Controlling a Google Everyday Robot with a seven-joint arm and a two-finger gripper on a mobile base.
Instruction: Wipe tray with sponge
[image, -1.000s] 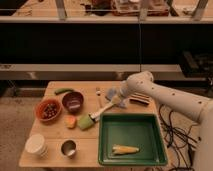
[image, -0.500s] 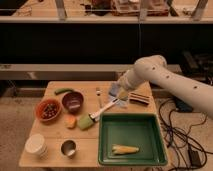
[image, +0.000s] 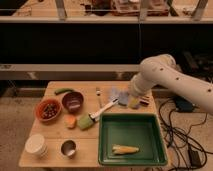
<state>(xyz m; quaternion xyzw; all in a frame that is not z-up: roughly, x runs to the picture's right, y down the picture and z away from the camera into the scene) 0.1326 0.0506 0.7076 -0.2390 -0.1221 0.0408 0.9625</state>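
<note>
The dark green tray (image: 104, 142) lies at the front right of the wooden table and holds a pale yellow corn-like item (image: 125, 149). The yellow sponge (image: 134, 104) with a blue layer is just behind the tray's far rim, next to a pale blue cloth (image: 118, 95). My gripper (image: 132, 96) hangs from the white arm right above the sponge and hides part of it. I cannot tell whether it touches the sponge.
A green-headed brush with a white handle (image: 86, 121) lies left of the tray. Further left are an orange piece (image: 71, 121), two bowls (image: 48, 110) (image: 73, 101), a green vegetable (image: 63, 91), a fork (image: 98, 94), white cups (image: 36, 145) and a metal cup (image: 68, 148).
The arm has swung from a low reach across the table's right side to a raised, more upright pose. The gripper has shifted right and up.
</note>
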